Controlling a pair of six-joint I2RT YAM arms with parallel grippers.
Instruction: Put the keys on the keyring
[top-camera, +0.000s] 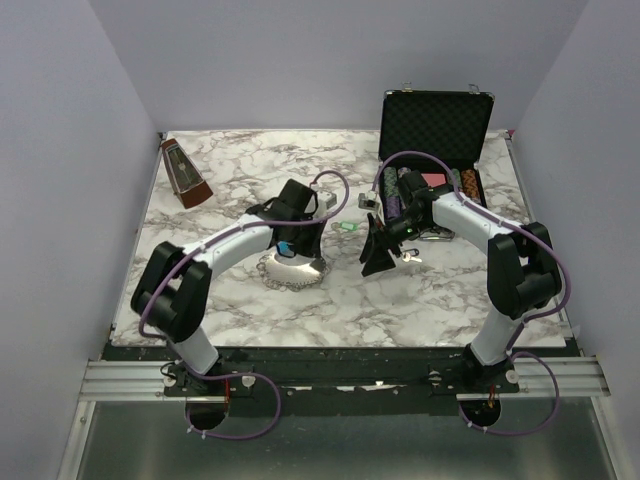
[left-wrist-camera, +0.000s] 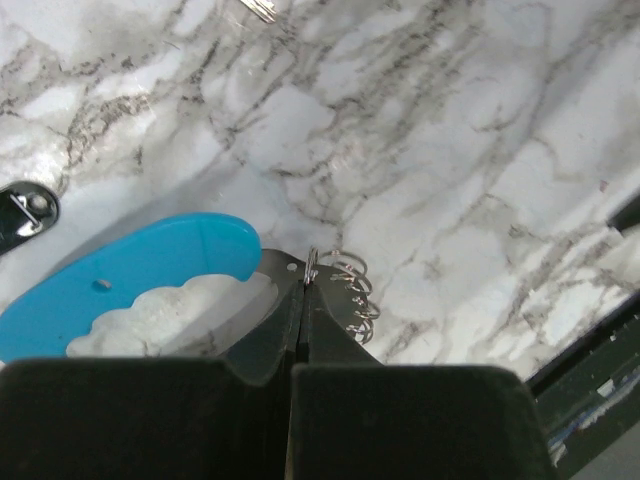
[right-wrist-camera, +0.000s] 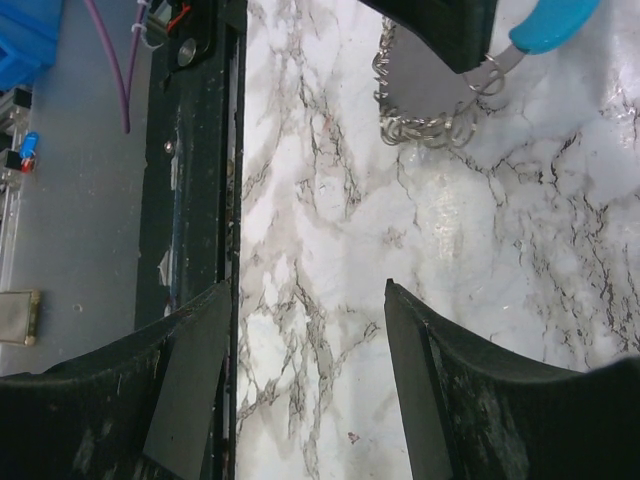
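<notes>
The keyring (top-camera: 296, 270) hangs from my left gripper above the marble table left of centre, a loop of small silver rings with a light blue curved section (left-wrist-camera: 150, 280). My left gripper (left-wrist-camera: 305, 285) is shut on one thin ring (left-wrist-camera: 311, 262) at the loop's edge, beside the other small rings (left-wrist-camera: 352, 292). My right gripper (top-camera: 378, 266) stands open to the right of the keyring, tips mostly sideways. In its wrist view the right gripper (right-wrist-camera: 305, 330) holds nothing, and the keyring (right-wrist-camera: 425, 125) shows at the top. A green-headed key (top-camera: 348, 226) lies between the arms, and another small key (top-camera: 368, 201) lies to its right.
An open black case (top-camera: 436, 125) with striped chips stands at the back right. A brown metronome (top-camera: 186, 173) stands at the back left. The table's dark front rail (right-wrist-camera: 195, 150) runs close to the right gripper. A dark metal-tipped object (left-wrist-camera: 24, 212) lies left of the blue section.
</notes>
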